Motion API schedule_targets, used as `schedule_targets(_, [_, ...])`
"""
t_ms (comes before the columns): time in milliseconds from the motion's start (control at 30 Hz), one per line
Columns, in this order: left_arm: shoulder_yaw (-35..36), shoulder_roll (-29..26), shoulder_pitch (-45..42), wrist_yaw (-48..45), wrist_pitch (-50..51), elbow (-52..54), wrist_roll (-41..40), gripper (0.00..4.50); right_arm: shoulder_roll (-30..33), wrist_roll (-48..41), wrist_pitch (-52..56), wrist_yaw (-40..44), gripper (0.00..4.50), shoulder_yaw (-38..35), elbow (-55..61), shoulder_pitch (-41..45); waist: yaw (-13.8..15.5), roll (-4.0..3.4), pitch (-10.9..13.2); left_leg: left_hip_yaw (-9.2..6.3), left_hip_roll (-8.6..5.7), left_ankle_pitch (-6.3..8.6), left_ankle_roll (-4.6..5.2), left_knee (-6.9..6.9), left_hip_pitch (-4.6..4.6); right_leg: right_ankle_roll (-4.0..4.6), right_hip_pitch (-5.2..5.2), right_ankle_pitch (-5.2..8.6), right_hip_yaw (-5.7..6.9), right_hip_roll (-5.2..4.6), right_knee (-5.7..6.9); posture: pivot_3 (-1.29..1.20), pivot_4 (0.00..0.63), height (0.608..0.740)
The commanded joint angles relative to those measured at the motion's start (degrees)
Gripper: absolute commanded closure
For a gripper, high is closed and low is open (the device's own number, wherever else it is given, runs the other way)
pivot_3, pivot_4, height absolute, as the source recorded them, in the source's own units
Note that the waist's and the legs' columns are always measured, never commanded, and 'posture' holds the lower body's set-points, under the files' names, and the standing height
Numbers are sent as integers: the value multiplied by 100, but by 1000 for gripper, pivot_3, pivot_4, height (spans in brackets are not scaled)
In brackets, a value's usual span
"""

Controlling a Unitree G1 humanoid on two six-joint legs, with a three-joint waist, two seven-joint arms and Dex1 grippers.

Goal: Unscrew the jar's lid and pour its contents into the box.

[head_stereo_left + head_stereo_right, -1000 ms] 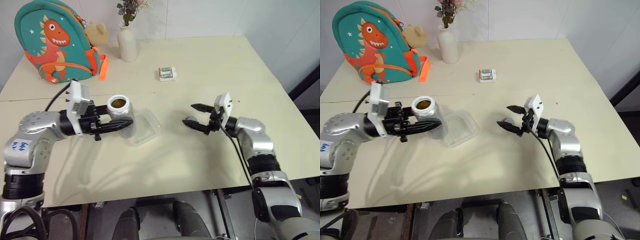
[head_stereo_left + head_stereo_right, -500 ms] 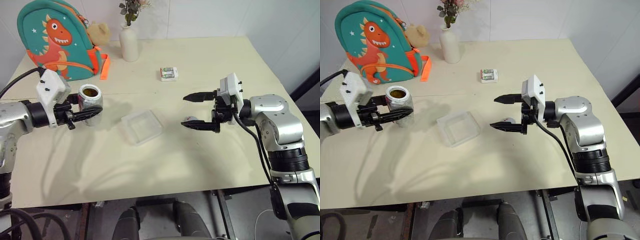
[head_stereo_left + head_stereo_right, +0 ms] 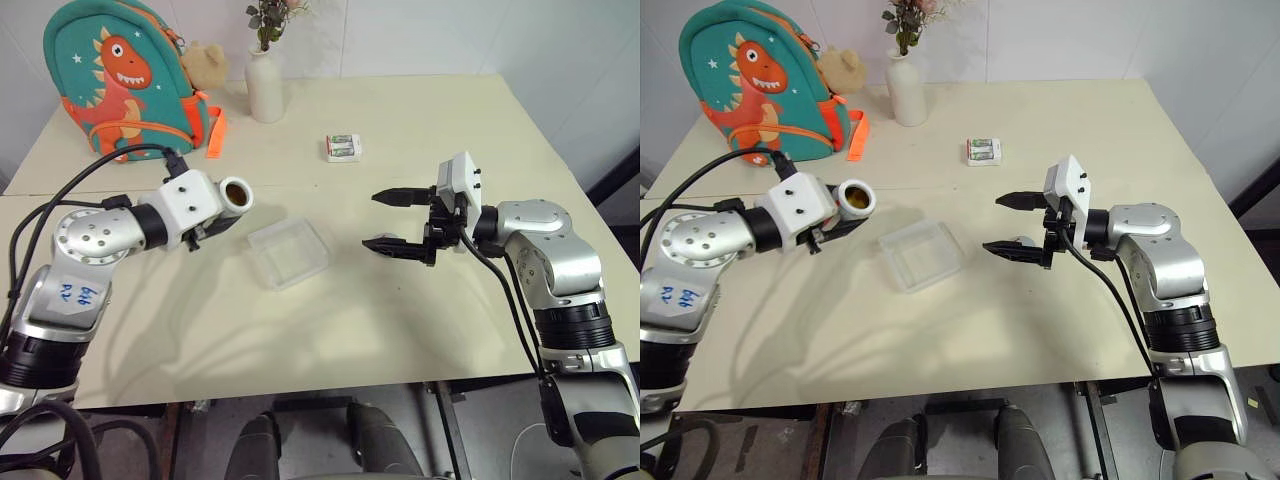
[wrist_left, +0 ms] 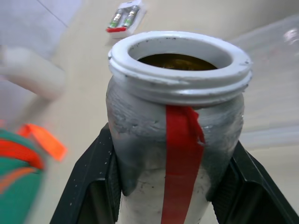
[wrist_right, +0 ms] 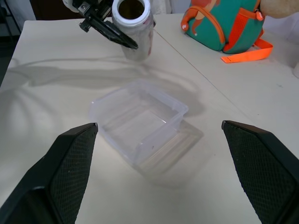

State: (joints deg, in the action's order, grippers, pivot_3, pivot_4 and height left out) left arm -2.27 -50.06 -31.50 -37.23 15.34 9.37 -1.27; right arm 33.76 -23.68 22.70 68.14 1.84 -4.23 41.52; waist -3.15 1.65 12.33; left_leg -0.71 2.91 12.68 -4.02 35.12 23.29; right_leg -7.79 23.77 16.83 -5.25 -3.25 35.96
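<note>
We find the box [image 3: 289, 252] flat on the table [image 3: 420, 110]. Beside it, the left gripper [image 3: 832, 222] grasps the jar [image 3: 232, 198], now tipped, mouth toward the box; earlier it stood upright. The right gripper [image 3: 398, 222] hangs released.

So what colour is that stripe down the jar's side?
Red, on the silvery-grey cylindrical jar; the left wrist view shows it best.

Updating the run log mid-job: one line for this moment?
left pincer: shut on jar, open, tipped toward box | box: empty | right pincer: open, empty
</note>
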Motion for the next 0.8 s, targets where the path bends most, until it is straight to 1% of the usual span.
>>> schedule_targets(33, [-333, -127, -433, 824, -1197, -183, 1398, 2519, -34, -162, 21, -108, 28, -153, 234, -42, 10, 0, 0, 0, 0, 0, 0, 1, 1, -2, 0, -1, 0, 0, -1, 0, 150, 740])
schedule_targets(67, [-492, -140, -535, 1029, -1505, -294, 1793, 2519, -54, -175, 24, -139, 28, -158, 239, -54, 13, 0, 0, 0, -2, 0, 0, 1, 0, -3, -1, -2, -2, 0, -1, 0, 150, 740])
schedule_targets(100, [-621, -164, -665, 1423, -1948, -395, 2292, 2519, -80, -189, 27, -179, 28, -163, 242, -61, 14, 0, 0, 0, -2, 0, 0, 1, 0, -4, -1, -2, -2, 0, -3, 0, 150, 740])
schedule_targets(133, [-754, -174, -818, 1761, -2196, -508, 2774, 2519, -106, -203, 36, -218, 28, -168, 244, -68, 16, 0, 0, 2, -2, 0, 0, 1, 0, -4, -1, -2, -3, 0, -3, 0, 150, 740])
schedule_targets(167, [-863, -116, -969, 1937, -2325, -667, 3070, 2519, -133, -213, 38, -248, 28, -161, 250, -77, 18, 0, 0, 3, -2, 0, 0, 1, 0, -5, -1, -3, -5, -1, -3, 0, 150, 740])
schedule_targets(233, [-1265, -228, -1308, 2505, -2980, -940, 4082, 2519, -204, -237, 50, -319, 28, -155, 268, -82, 15, 0, 0, 3, -2, 0, 0, 1, 0, -6, -1, -3, -5, 0, -2, 0, 150, 740])
schedule_targets(300, [-1576, -302, -1573, 3043, -3539, -1114, 4898, 2519, -263, -269, 71, -385, 28, -161, 289, -83, 8, 0, 0, 4, -2, 0, 0, 1, 0, -8, -1, -4, -6, 0, 0, 0, 150, 740])
schedule_targets(333, [-1646, -307, -1655, 3234, -3706, -1179, 5139, 2519, -279, -277, 80, -404, 28, -164, 299, -84, 8, 0, 0, 6, -2, 0, 0, 0, -1, -9, 0, -5, -8, 0, -1, 0, 150, 740])
schedule_targets(400, [-1991, -438, -1900, 3816, -4164, -1203, 6064, 2519, -336, -306, 112, -487, 28, -187, 317, -97, 11, 0, 0, 8, -2, 0, 1, 0, 0, -10, 0, -5, -10, 0, 0, 0, 150, 740])
schedule_targets(467, [-2210, -457, -2078, 4152, -4411, -1308, 6622, 2519, -372, -331, 113, -554, 28, -193, 329, -112, 16, 0, 0, 10, -2, 0, 2, 0, 0, -11, 0, -6, -10, 0, -1, 0, 150, 740])
schedule_targets(600, [-2432, -415, -2158, 4498, -4279, -1493, 7504, 2519, -463, -409, 128, -722, 28, -243, 357, -126, 6, 0, 0, 13, -2, 0, 2, 1, -2, -12, 1, -6, -11, 0, 5, 0, 150, 740])
schedule_targets(633, [-2434, -375, -2147, 4400, -4197, -1621, 7572, 2519, -482, -427, 133, -757, 28, -255, 359, -128, 9, 0, -1, 13, -2, 0, 2, 1, -2, -12, 1, -6, -11, 0, 6, 0, 150, 740])
schedule_targets(667, [-2479, -402, -2135, 4566, -4201, -1640, 7757, 2519, -504, -456, 143, -794, 28, -269, 376, -139, 10, 0, 0, 13, -2, 0, 3, 2, -2, -12, 1, -6, -11, 0, 7, 0, 150, 740])
schedule_targets(800, [-2536, -316, -2207, 4520, -4168, -1954, 7955, 2519, -562, -563, 188, -927, 28, -335, 465, -211, 16, 0, 0, 13, -2, -1, 3, 3, -2, -13, 1, -7, -11, 0, 9, 0, 150, 740])
